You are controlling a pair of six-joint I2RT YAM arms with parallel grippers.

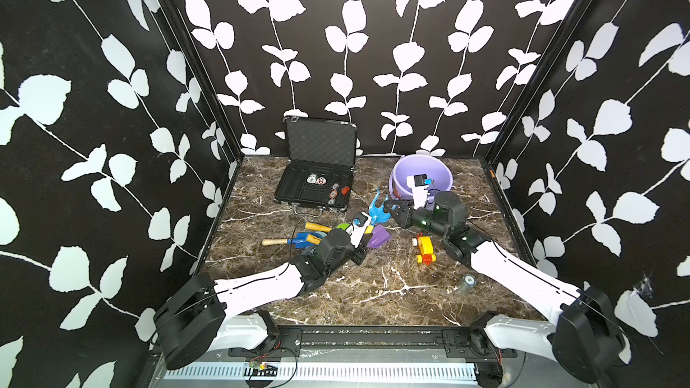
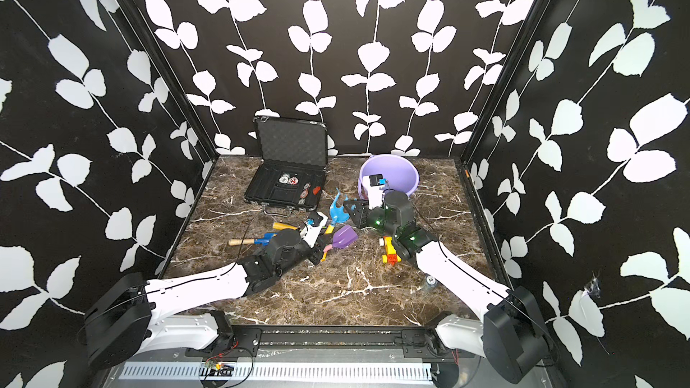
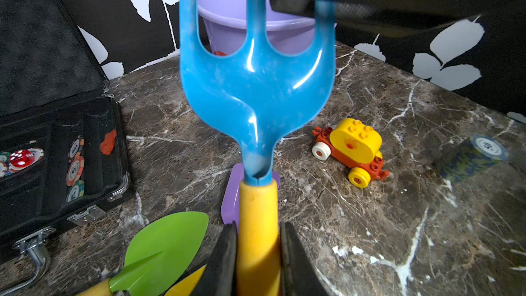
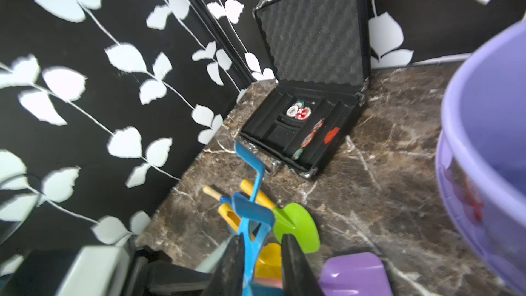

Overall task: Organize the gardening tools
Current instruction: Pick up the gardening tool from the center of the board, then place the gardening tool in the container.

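— The left gripper (image 3: pixel 258 229) is clamped on the yellow handle of the blue fork (image 3: pixel 256 86), over the other tools (image 1: pixel 302 240). The right gripper (image 4: pixel 263 240) straddles a prong; pinched or not, I can't tell.

— If the left lets go early, it drops onto that marble top (image 1: pixel 373 293), short of the purple bucket (image 1: pixel 440 171). Leafy black walls (image 1: pixel 336 50) all round.

The walls (image 1: pixel 317 80) are black with a white leaf-and-vine print. The table (image 1: pixel 373 293) is brown marble veined in white. The fork (image 3: pixel 256 86) is bright blue on a yellow handle. Beside the fork lie a lime green shovel (image 3: pixel 168 249) and a purple shovel (image 1: pixel 379 236). The bucket (image 1: pixel 442 171) is lilac, the case (image 1: pixel 321 143) black with grey foam, the toy vehicle (image 3: pixel 353 149) yellow and red.
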